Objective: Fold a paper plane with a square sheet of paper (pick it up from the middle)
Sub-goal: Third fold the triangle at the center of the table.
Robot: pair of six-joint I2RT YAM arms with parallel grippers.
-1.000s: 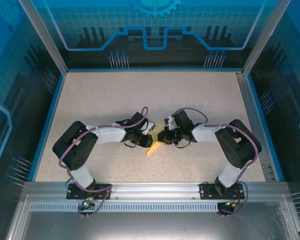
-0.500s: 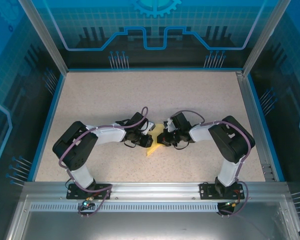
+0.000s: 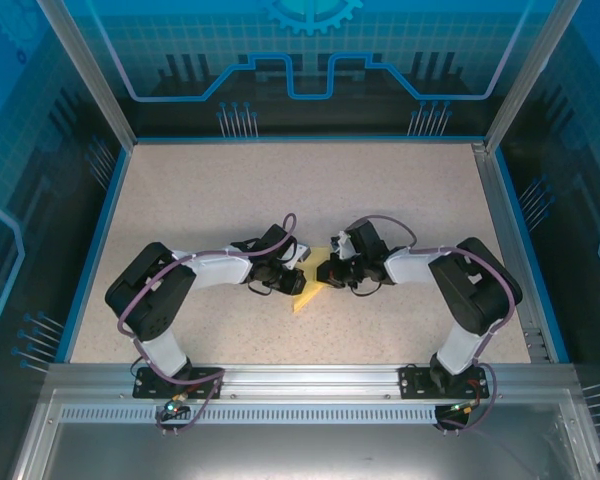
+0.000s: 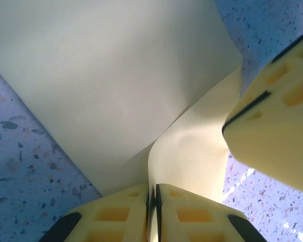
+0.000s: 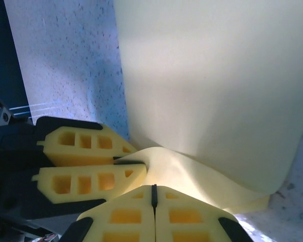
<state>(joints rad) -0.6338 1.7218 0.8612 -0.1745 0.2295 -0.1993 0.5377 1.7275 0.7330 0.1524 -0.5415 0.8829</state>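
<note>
Forearms converge: left gripper (image 4: 152, 190) part open around paper plane (image 4: 106, 85), right gripper (image 5: 153, 188) closed alongside.

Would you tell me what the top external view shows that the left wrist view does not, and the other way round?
Top external: the left arm and right arm whole, elbows out, and the blue border. Left wrist: the left end effector part open around the paper, which curls up from between the fingers. Both: the yellow paper, the speckled table and the right end effector close by.
</note>
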